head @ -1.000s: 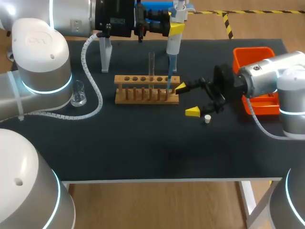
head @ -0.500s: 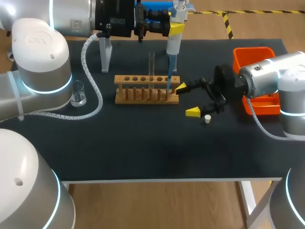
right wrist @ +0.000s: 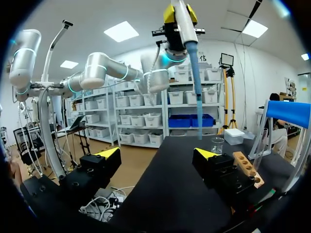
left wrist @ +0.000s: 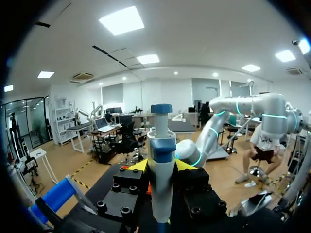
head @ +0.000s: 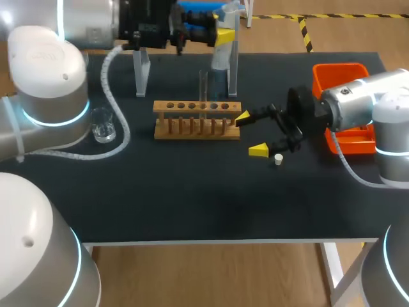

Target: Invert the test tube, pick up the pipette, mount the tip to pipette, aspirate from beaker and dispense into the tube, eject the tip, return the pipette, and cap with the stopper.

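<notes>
Pipette [left wrist: 160,145]: white-grey body, blue plunger cap, upright, clamped in left gripper [left wrist: 161,166], held high behind rack.
Blue tip [right wrist: 196,92]: mounted, pointed down.
Test tube [head: 204,86]: clear, stood upright in wooden rack [head: 192,123].
Beaker [head: 102,125]: small, clear, stood left of rack.
Stopper [head: 278,160]: white, lay loose right of rack.

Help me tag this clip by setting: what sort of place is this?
Probably a robotics lab's mock chemistry bench: a wooden rack with a test tube, a beaker, and a pipette held by the left gripper.
</notes>
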